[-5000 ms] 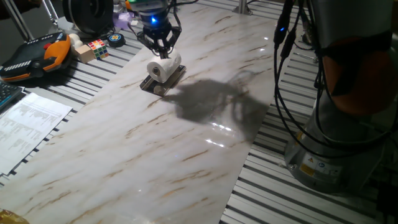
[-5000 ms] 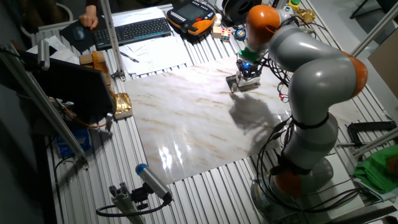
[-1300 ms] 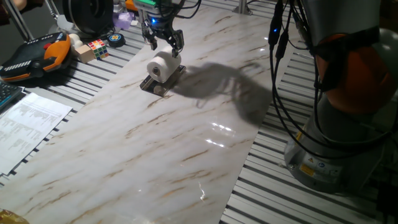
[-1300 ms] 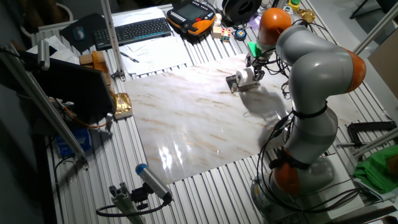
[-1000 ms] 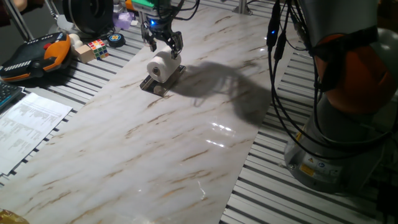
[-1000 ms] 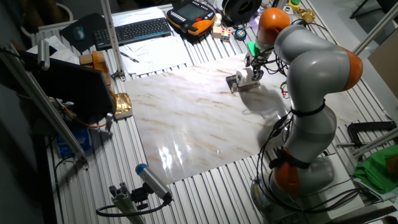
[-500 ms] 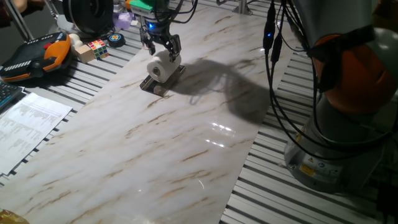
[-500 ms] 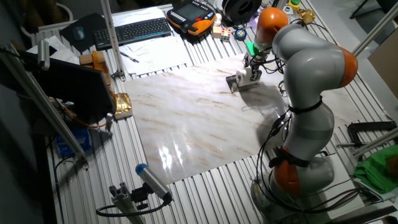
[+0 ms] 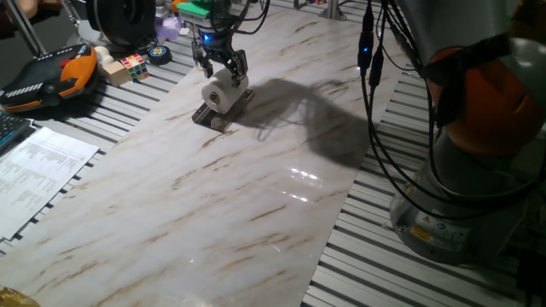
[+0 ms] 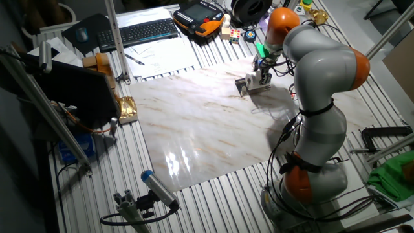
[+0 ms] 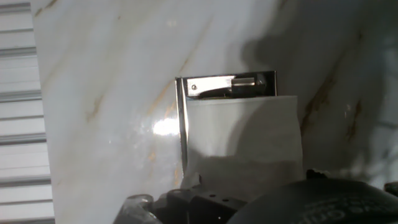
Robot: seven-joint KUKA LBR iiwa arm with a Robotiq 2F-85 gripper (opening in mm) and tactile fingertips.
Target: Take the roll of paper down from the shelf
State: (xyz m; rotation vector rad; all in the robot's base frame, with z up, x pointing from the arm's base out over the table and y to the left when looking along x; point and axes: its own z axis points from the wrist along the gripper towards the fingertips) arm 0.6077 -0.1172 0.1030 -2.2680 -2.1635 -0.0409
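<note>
While the orange-and-black pendant (image 9: pixel 51 75) and the coloured cube (image 9: pixel 134 65) lie well off to the left, the gripper (image 9: pixel 220 68) sits directly above the roll of paper (image 9: pixel 223 92), which rests on the shelf (image 9: pixel 218 113) (core end facing the camera); the jaws are open and do not pinch it.

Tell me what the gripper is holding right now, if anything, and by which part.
Nothing; the jaws are open. The gripper is down at the back end of the roll of paper, which sits on the shelf; no view shows a firm hold.
</note>
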